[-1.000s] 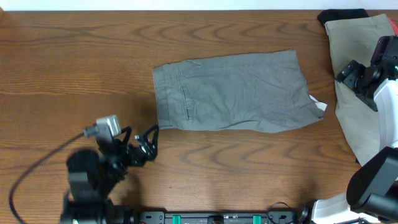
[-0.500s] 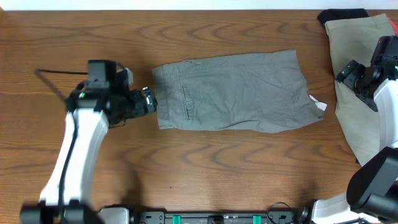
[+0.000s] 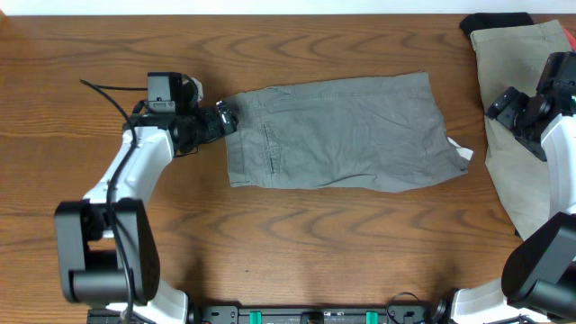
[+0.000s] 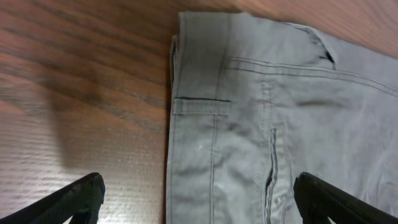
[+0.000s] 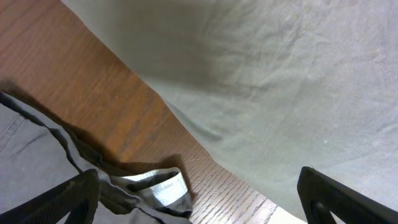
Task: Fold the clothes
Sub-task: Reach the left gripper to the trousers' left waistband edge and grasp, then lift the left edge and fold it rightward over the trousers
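Left gripper [image 3: 224,119] moved up to nine-o'clock edge of grey shorts [image 3: 342,130] — jaws wide; right gripper [image 5: 199,193] wide over beige pair [image 3: 513,180], three o'clock — woodgrain table [image 3: 108,54]

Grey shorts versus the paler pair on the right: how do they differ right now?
The grey shorts are mid grey; the paler pair is beige. The grey shorts lie mid-table, fully visible; the paler pair sits at the right edge, partly hidden. The open left claw is at the grey shorts' waistband, far from the paler pair. Both lie on the table, ungripped.
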Tool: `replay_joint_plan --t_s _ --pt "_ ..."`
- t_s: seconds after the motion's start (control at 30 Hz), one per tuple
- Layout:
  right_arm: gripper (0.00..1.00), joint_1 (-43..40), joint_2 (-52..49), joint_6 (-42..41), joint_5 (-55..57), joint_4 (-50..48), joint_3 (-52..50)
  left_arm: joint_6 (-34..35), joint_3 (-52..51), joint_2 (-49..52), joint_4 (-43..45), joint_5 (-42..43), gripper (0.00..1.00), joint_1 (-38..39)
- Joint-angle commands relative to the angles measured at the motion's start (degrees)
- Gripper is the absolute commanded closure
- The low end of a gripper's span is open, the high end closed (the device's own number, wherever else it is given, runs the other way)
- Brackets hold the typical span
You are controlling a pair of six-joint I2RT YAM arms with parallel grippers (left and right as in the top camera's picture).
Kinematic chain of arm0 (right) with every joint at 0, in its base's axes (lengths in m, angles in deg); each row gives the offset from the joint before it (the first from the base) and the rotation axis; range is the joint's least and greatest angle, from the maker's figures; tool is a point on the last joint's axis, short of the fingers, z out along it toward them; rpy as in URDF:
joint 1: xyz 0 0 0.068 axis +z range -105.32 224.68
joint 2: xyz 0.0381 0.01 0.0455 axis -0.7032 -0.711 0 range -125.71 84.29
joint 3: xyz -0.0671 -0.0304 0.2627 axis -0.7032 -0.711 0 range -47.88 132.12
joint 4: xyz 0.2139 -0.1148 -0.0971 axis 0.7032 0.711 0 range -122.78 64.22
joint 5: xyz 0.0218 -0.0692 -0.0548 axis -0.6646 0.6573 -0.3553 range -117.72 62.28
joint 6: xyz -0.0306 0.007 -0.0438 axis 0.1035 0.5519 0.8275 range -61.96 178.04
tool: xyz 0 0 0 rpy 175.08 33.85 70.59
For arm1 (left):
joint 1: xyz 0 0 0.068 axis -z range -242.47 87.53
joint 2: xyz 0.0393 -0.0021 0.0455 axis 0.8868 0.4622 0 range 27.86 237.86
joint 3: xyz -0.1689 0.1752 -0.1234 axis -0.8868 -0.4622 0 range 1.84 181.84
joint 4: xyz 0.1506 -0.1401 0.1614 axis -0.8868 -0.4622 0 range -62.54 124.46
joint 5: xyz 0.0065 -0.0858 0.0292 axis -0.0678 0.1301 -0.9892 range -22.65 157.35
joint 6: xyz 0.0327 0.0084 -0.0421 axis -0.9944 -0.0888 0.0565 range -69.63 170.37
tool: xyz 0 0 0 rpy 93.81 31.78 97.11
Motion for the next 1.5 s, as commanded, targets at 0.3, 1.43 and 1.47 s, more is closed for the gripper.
replay_joint_plan --t_s 0.3,1.43,1.47 --pt "0.01 -0.3 0.9 0.4 0.8 0.0 0.1 2.2 0.6 7.6 1.1 3.4 0.02 -0.1" --pt "0.01 -0.3 0.9 0.4 0.8 0.0 0.1 2.1 0.2 14.8 -1.7 3.5 0.94 5.0" --pt "0.01 -0.3 0.9 0.4 0.8 0.0 0.1 2.1 0.2 14.8 -2.0 3.5 0.94 5.0"
